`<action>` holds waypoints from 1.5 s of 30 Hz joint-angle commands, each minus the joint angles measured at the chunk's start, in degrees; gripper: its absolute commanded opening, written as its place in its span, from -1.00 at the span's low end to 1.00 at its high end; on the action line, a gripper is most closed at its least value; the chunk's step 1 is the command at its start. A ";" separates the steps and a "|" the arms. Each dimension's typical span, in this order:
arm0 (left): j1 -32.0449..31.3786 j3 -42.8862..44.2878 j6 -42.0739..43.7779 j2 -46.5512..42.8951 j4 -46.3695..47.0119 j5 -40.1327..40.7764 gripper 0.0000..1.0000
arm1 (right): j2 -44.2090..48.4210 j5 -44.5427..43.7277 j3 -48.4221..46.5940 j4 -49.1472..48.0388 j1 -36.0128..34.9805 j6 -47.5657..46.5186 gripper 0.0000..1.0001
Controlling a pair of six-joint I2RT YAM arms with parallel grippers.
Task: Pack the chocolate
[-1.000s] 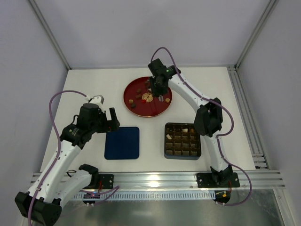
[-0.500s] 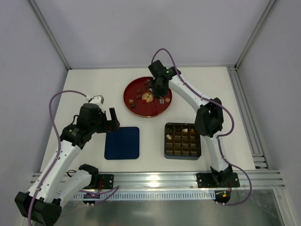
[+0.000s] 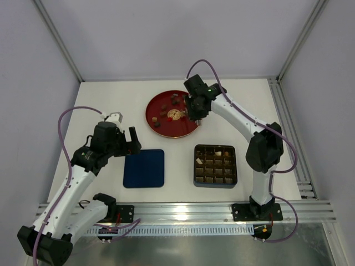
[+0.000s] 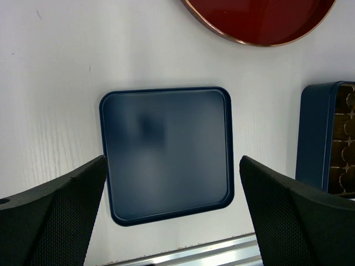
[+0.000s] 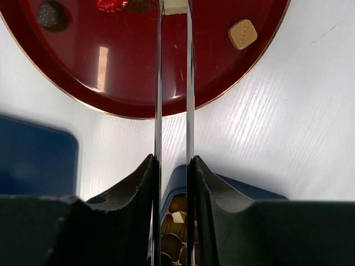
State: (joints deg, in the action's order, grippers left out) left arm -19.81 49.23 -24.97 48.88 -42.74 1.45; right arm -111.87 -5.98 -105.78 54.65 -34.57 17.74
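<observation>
Item 1. Table [image 3: 111, 100]: white top, carrying all the items below.

Item 2. Plate [image 3: 157, 131]: round, red with a gold rim, at the middle of the table toward the far edge. It carries the loose chocolates [image 3: 162, 114], small dark, light brown and pale pieces scattered across it. The right wrist view shows a round dark one [image 5: 52, 15] by the rim, a tan square one [image 5: 242, 34] with stamped lettering, and a red-wrapped piece [image 5: 111, 4] cut off by the top of the view.

Item 3. Tray [image 3: 215, 183]: dark blue walls and a brown grid of square cells, set right of centre toward the near edge, just short of the plate. A pale piece [image 3: 218, 153] lies in the far row; most cells look unfilled.

Item 4. Lid [image 4: 166, 152]: flat, dark blue, square with rounded corners. It lies left of the tray and apart from it, nearer the near edge than the plate.

Item 5. Right gripper [image 5: 173, 4]: over the right side of the plate. Its thin fingers [image 5: 157, 83] are drawn close together, pinching a cream-white chocolate [image 5: 175, 6] at the tips. The top of the view partly crops the grip.

Item 6. Left gripper [image 4: 172, 160]: above the lid, fingers [image 4: 55, 221] spread wide, one on each side of it. Nothing is between them and they do not touch the lid.
</observation>
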 commanded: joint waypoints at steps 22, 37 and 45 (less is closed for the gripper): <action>-0.22 0.16 0.71 -0.72 0.64 0.83 0.99 | 18.97 2.90 11.02 -1.22 -0.50 1.16 -0.38; -0.22 0.16 0.80 -0.63 0.64 0.66 0.99 | 41.11 2.64 27.98 4.76 -0.85 4.93 -0.38; -0.14 0.16 0.80 -0.63 0.64 0.57 0.99 | 52.27 2.90 34.75 8.54 -1.20 7.75 -0.37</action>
State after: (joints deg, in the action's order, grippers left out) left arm -19.81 49.23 -24.99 48.88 -42.78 1.54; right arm -63.00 -3.22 -72.40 62.11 -35.22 23.51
